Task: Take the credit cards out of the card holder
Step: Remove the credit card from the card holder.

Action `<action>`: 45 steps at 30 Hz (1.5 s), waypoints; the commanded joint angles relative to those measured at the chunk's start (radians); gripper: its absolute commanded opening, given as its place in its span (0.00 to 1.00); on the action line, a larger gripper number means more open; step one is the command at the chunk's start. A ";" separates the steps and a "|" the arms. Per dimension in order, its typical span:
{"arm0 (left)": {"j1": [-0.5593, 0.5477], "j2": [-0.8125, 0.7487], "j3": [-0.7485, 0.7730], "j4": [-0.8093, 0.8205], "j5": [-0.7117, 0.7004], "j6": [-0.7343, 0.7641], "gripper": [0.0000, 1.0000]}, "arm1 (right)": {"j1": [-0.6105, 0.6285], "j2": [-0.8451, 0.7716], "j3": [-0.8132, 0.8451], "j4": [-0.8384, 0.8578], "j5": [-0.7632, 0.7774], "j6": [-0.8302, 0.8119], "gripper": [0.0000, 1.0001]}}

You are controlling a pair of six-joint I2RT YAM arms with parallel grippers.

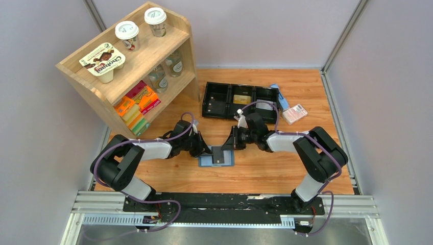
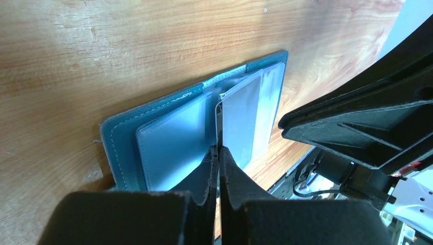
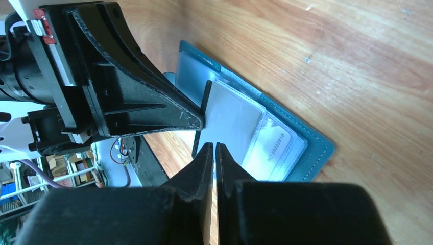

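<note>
Two tools work over one card holder. The left tool (image 2: 218,153) has its fingers pressed together on the edge of a grey pocket leaf at the holder's middle. The right tool (image 3: 214,148) has its fingers drawn in to a hairline slit. Its tips are just beside the holder's right half, and nothing shows between them. Whether they touch the holder I cannot tell.

The card holder (image 1: 204,162), teal outside and pale grey-blue inside, lies opened flat on the bench (image 1: 286,168) between the two tools, near the bench's middle. Two cards show at it: a black one lying nearly flat, and a pale card (image 3: 275,145) printed with a number, tucked in a clear pocket on the right half. The grey stitched pocket leaf (image 3: 232,117) rises just beside the black card.

Farther back is one long black tray (image 1: 240,108) with three compartments, and at the back left is one wooden shelf (image 1: 168,41).
</note>
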 commanded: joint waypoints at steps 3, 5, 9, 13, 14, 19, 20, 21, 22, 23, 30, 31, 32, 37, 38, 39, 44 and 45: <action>0.008 -0.010 0.004 0.000 -0.002 0.020 0.03 | 0.005 0.030 0.006 0.046 0.010 0.020 0.06; 0.008 -0.013 0.002 0.000 -0.007 0.016 0.03 | 0.004 0.041 -0.011 0.044 0.030 0.020 0.04; 0.009 -0.013 0.004 0.000 -0.006 0.015 0.03 | 0.001 0.061 -0.031 0.037 0.044 0.011 0.03; 0.009 -0.014 0.002 0.000 -0.007 0.015 0.03 | -0.004 0.084 -0.040 0.015 0.059 0.004 0.02; 0.009 -0.014 0.004 -0.002 -0.007 0.015 0.03 | -0.004 0.087 -0.043 0.011 0.064 0.000 0.02; 0.012 -0.037 -0.010 -0.006 -0.022 0.012 0.04 | -0.007 0.081 -0.051 -0.028 0.104 -0.015 0.01; 0.014 -0.039 -0.016 -0.002 -0.022 0.007 0.04 | -0.007 0.080 -0.051 -0.034 0.108 -0.018 0.00; 0.015 -0.045 -0.021 0.012 -0.025 0.004 0.05 | -0.007 0.078 -0.052 -0.035 0.111 -0.019 0.00; 0.017 -0.048 -0.033 0.021 -0.027 -0.005 0.06 | -0.005 0.078 -0.052 -0.035 0.111 -0.019 0.00; 0.018 -0.050 -0.038 0.041 -0.027 -0.010 0.07 | -0.007 0.080 -0.052 -0.034 0.111 -0.019 0.00; 0.025 -0.044 -0.059 0.072 -0.015 -0.026 0.12 | -0.007 0.081 -0.049 -0.028 0.102 -0.018 0.00; 0.024 -0.044 -0.059 0.072 -0.015 -0.025 0.13 | -0.007 0.080 -0.048 -0.023 0.096 -0.015 0.00; 0.024 -0.045 -0.059 0.074 -0.013 -0.025 0.13 | -0.005 0.077 -0.048 -0.019 0.090 -0.013 0.00; 0.024 -0.042 -0.056 0.067 -0.010 -0.022 0.17 | -0.005 0.051 -0.032 -0.014 0.077 -0.012 0.02; 0.026 -0.044 -0.056 0.066 -0.012 -0.022 0.18 | -0.007 0.047 -0.029 -0.018 0.079 -0.010 0.02; 0.026 -0.045 -0.056 0.066 -0.012 -0.020 0.20 | -0.007 0.046 -0.026 -0.020 0.079 -0.012 0.02; 0.024 -0.051 -0.058 0.072 -0.004 -0.022 0.25 | -0.007 0.050 -0.029 -0.018 0.076 -0.010 0.02; 0.024 -0.047 -0.059 0.081 0.001 -0.023 0.25 | -0.007 0.052 -0.031 -0.017 0.077 -0.010 0.02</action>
